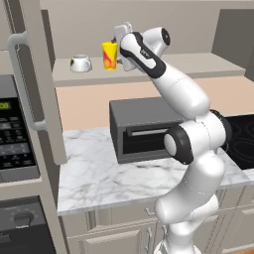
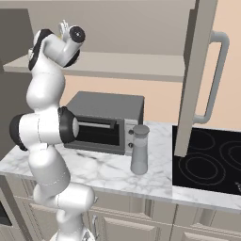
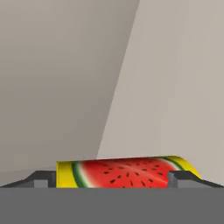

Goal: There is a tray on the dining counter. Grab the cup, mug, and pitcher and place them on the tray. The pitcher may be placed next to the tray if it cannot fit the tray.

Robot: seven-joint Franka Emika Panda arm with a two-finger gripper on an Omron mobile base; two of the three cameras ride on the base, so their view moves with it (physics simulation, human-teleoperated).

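Observation:
The yellow cup (image 1: 109, 55) with a watermelon design stands on a high beige shelf (image 1: 198, 67). My gripper (image 1: 120, 49) is raised to it and closed on it, with the cup (image 3: 127, 171) held between the two fingertips (image 3: 43, 178). The squat white mug (image 1: 80, 63) sits on the same shelf, left of the cup. Down on the marble counter, the tall grey pitcher (image 2: 140, 149) stands upright beside the microwave. In the right base view the gripper (image 2: 62, 27) pokes out behind the hand. The tray and the dining counter are out of view.
A dark grey microwave (image 1: 144, 129) sits on the marble counter (image 1: 94, 178) under my arm. A black cooktop (image 2: 207, 160) lies to the right. A tall panel with a long handle (image 2: 212, 80) rises at its edge, and an oven stack (image 1: 17, 134) stands at the left.

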